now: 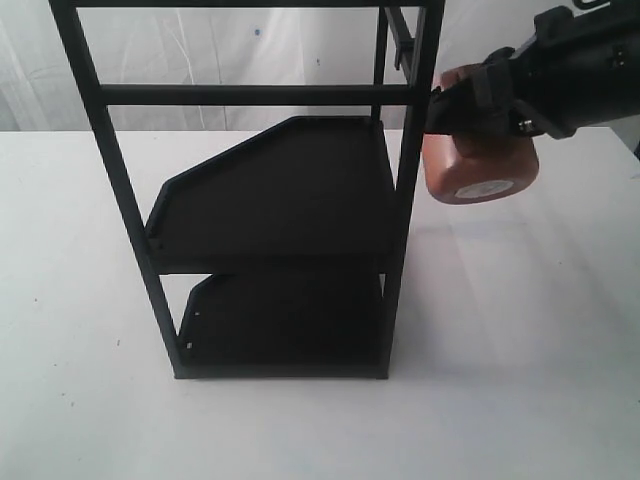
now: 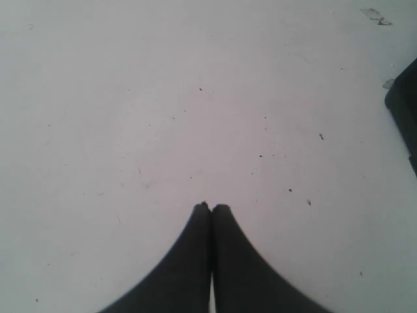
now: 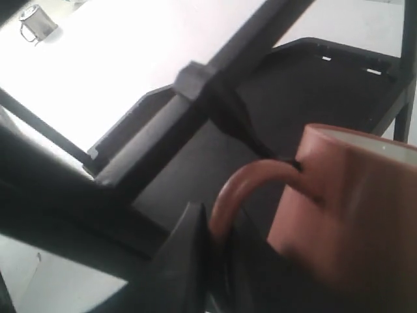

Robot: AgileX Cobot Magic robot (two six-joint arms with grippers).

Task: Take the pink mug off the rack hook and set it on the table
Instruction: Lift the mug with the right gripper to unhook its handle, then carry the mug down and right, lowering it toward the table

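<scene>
Tools, two: right tool (image 3: 215, 225) tight on one pink mug (image 1: 485, 170); left tool (image 2: 212, 207) clenched.

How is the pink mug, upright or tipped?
Tipped: pink mug shows its stickered base to the exterior camera; right gripper pinches its handle.

— What are our arms doing?
— Our left gripper (image 2: 212, 208) is closed tight, its fingertips touching. Our right arm (image 1: 590, 60) reaches in high from the right side; our right gripper (image 3: 218, 220) pinches the pink mug (image 3: 352, 208) by its handle.
</scene>
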